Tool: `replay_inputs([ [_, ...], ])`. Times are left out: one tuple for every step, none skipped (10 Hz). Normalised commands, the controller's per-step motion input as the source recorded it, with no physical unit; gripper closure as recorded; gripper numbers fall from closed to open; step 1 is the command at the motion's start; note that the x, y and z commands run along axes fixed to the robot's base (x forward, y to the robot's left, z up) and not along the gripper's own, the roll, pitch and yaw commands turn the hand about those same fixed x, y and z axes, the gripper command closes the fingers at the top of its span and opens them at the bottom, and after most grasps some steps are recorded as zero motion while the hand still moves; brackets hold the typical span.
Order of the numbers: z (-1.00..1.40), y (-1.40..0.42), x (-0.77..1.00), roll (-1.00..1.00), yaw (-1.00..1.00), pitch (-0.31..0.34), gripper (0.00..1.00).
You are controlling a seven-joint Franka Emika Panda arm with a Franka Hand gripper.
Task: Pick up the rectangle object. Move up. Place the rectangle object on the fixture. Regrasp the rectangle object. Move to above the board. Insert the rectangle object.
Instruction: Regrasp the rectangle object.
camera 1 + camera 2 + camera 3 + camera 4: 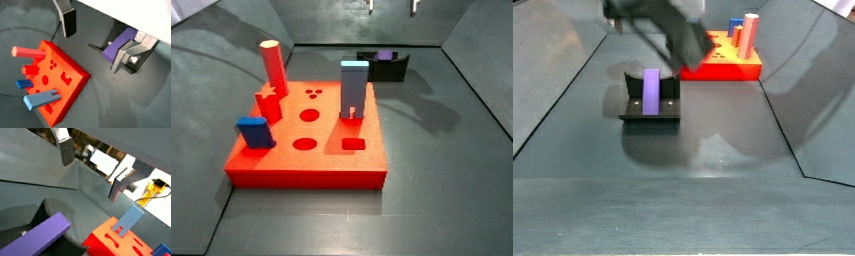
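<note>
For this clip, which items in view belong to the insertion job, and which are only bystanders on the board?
Part of the job:
- rectangle object, purple, resting on the fixture
- board, orange-red
- gripper, open and empty, above the fixture

Just there:
- red peg, upright in the board
- grey-blue peg, upright in the board
- short blue block in the board

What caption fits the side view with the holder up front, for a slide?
Purple block resting on the black fixture, open gripper raised above it, orange board with pegs behind.
</note>
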Motion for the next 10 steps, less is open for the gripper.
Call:
replay_inputs([
  [0.6, -0.66, -0.12, 1.0, 0.03, 0.044, 0.0],
  [0.35, -0.47, -0.13, 1.0, 0.02, 0.032, 0.0],
  [0.1, -0.25, -0.09, 1.0, 0.02, 0.028, 0.0],
  [0.05, -0.1, -0.05, 1.0, 0.02, 0.028, 0.0],
  [0.05, -0.04, -0.03, 1.0, 0.02, 0.03, 0.0],
  [0.03, -0.04, -0.02, 1.0, 0.02, 0.028, 0.0],
  [0.01, -0.04, -0.03, 1.0, 0.02, 0.025, 0.0],
  [0.02, -0.03, -0.04, 1.0, 0.02, 0.018, 0.0],
  [0.02, -0.03, -0.05, 1.0, 0.02, 0.01, 0.0],
  [0.01, -0.02, -0.05, 1.0, 0.03, 0.004, 0.0],
])
